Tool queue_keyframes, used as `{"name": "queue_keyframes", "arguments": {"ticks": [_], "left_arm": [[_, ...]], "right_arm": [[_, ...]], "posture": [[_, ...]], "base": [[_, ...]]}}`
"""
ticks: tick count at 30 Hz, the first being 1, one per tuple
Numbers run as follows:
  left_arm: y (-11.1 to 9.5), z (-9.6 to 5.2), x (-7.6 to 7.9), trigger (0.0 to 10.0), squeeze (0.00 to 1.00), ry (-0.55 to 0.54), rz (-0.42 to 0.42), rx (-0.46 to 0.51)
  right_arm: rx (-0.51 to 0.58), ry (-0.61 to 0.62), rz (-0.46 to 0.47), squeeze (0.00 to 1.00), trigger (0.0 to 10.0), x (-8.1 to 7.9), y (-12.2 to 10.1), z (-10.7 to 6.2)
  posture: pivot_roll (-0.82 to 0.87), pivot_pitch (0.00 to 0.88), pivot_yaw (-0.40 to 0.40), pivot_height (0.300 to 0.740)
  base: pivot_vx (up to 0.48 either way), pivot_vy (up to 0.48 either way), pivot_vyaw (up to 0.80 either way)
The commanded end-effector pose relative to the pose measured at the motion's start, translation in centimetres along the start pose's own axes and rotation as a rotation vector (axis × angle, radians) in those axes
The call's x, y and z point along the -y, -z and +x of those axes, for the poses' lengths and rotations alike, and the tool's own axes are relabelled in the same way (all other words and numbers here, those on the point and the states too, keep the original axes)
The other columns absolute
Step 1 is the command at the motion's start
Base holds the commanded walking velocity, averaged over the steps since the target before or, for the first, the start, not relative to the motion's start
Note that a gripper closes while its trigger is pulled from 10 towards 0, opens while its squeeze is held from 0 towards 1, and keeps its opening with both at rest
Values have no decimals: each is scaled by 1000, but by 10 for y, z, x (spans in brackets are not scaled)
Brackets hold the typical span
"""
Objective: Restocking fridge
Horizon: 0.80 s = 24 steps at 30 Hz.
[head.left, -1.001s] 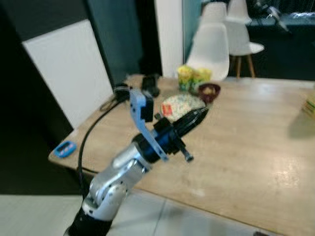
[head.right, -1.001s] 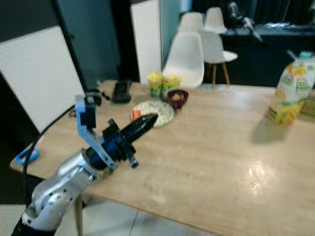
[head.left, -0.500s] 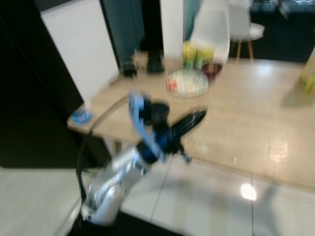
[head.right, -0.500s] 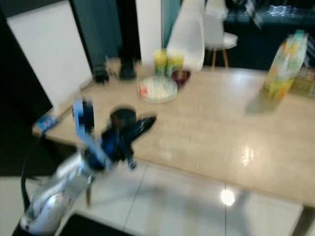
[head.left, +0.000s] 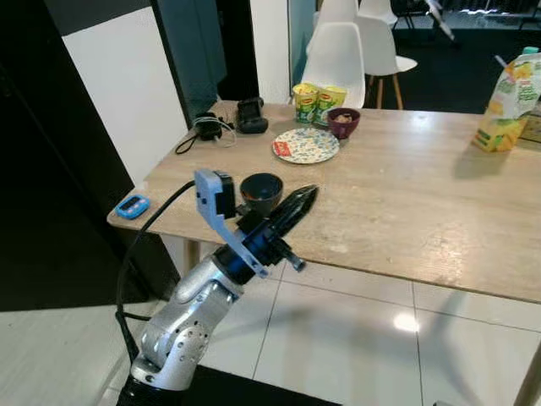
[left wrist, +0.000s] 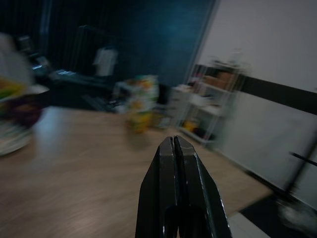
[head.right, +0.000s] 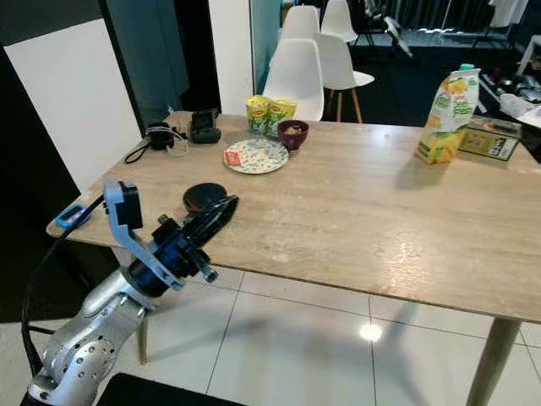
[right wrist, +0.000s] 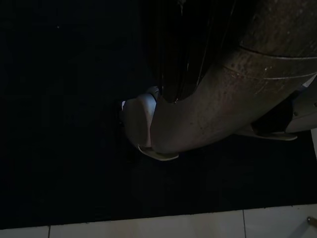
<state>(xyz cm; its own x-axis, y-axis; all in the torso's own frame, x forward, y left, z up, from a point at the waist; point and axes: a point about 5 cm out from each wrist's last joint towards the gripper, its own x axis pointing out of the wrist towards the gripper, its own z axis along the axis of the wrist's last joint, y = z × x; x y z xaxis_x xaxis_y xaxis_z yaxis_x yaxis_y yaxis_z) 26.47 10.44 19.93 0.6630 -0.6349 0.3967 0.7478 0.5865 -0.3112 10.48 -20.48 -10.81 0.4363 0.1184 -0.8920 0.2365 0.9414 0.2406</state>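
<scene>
Across the middle of the room stretches a long wooden tabletop (head.right: pixel 406 211) standing on a pale tiled floor (head.right: pixel 338 347), with a white panel (head.left: pixel 127 93) against the dark wall on the robot's left and white chairs (head.left: pixel 342 46) behind the far edge. Raised over the near left corner of the tabletop is the silver left arm (head.left: pixel 190 317), its left gripper (head.left: pixel 300 201) pointing toward the far side with the jaws pressed together and holding nothing; the left wrist view shows the two black fingers (left wrist: pixel 181 193) touching along their whole length. Near the far right end stands a juice carton (head.right: pixel 446 117), upright, with a flat box (head.right: pixel 489 138) just beside it. Toward the far left lie a patterned plate (head.left: pixel 306 145), a dark red bowl (head.left: pixel 343 121) and two yellow-green cups (head.left: pixel 317 100) close together, and further left some black gadgets with a cable (head.left: pixel 221 123). A black bowl (head.left: pixel 261 191) sits near the front edge, just beside the left gripper. A small blue device (head.left: pixel 133 205) lies at the near left corner. The right wrist view is very dark, and the jaws of that arm cannot be told.
</scene>
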Motion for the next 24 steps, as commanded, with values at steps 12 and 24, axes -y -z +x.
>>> {"name": "queue_keyframes", "arguments": {"ticks": [12, 24], "left_arm": [[-13, -25, -46, 10000, 0, -371, 93, 138], [-43, -86, -69, 10000, 1000, -646, 285, 145]], "right_arm": [[-10, -27, 0, 0, 10000, -8, 3, 2], [-15, -24, -4, 0, 10000, -5, 5, 1]], "posture": [[73, 0, 60, 740], [88, 0, 61, 740]], "base": [[0, -112, 0], [0, 0, 0]]}}
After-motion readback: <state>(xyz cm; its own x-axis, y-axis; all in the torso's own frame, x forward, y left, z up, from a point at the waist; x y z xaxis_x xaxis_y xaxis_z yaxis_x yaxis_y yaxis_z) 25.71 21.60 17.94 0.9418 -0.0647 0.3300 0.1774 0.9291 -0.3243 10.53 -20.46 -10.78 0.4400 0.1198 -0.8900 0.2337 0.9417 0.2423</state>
